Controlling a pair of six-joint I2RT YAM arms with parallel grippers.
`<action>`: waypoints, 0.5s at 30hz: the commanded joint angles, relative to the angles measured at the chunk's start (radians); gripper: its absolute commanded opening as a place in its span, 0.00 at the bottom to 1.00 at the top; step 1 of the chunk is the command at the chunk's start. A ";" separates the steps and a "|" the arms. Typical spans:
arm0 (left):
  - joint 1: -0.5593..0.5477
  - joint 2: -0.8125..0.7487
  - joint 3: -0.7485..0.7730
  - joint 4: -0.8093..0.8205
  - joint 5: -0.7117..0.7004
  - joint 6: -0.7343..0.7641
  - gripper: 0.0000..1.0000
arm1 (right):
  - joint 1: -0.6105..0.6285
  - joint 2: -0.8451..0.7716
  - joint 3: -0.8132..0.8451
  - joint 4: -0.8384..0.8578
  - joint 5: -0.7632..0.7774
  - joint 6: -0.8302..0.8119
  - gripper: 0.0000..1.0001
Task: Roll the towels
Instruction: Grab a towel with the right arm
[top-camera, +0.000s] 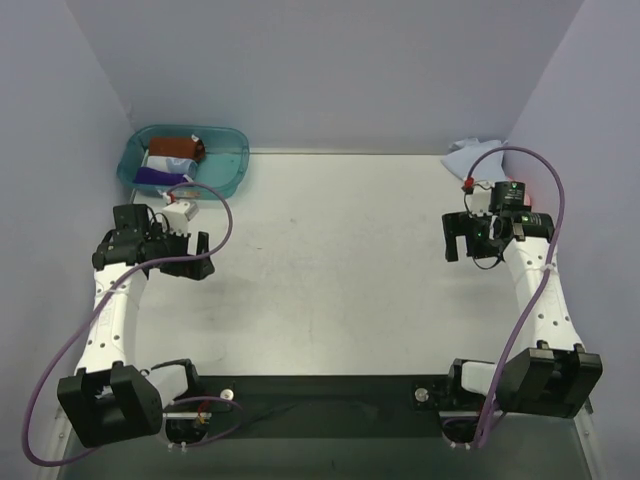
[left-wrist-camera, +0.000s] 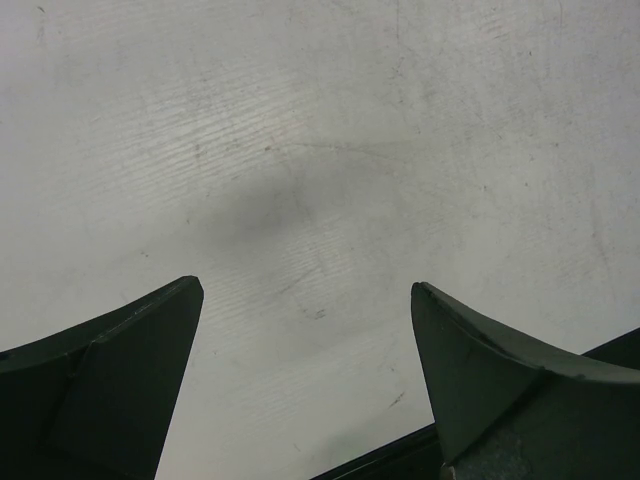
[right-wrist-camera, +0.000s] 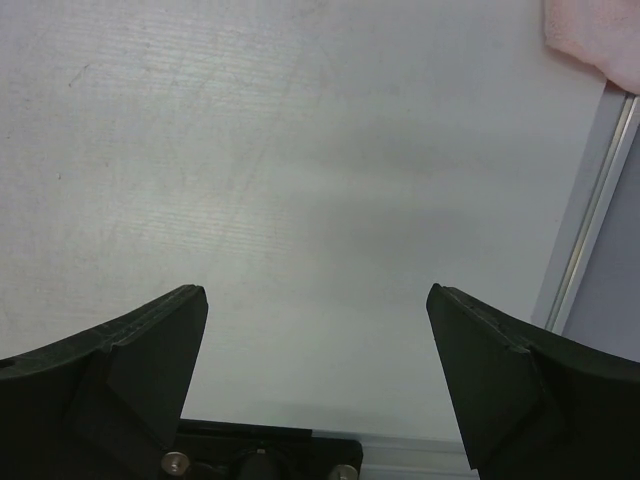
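Observation:
A light blue towel (top-camera: 477, 153) lies crumpled in the far right corner of the table, against the wall. A corner of a pale pink towel (right-wrist-camera: 594, 34) shows at the top right of the right wrist view; I cannot pick it out in the top view. My left gripper (top-camera: 197, 256) is open and empty over bare table at the left; its wrist view (left-wrist-camera: 307, 286) shows only tabletop between the fingers. My right gripper (top-camera: 461, 243) is open and empty, a little in front of the blue towel; its wrist view (right-wrist-camera: 316, 291) shows bare table.
A teal see-through tub (top-camera: 228, 172) stands at the back left, holding brown, purple and white bundles. Walls close the table at the back and both sides. A metal rail (right-wrist-camera: 592, 215) runs along the right edge.

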 joint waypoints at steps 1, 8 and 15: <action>-0.007 -0.007 0.064 0.021 -0.005 -0.015 0.97 | 0.005 0.066 0.068 -0.032 0.060 -0.043 1.00; -0.010 0.004 0.128 0.049 0.033 -0.054 0.97 | 0.012 0.278 0.245 -0.031 0.245 -0.186 1.00; -0.015 0.031 0.179 0.049 0.107 -0.123 0.97 | -0.047 0.636 0.532 -0.032 0.430 -0.236 1.00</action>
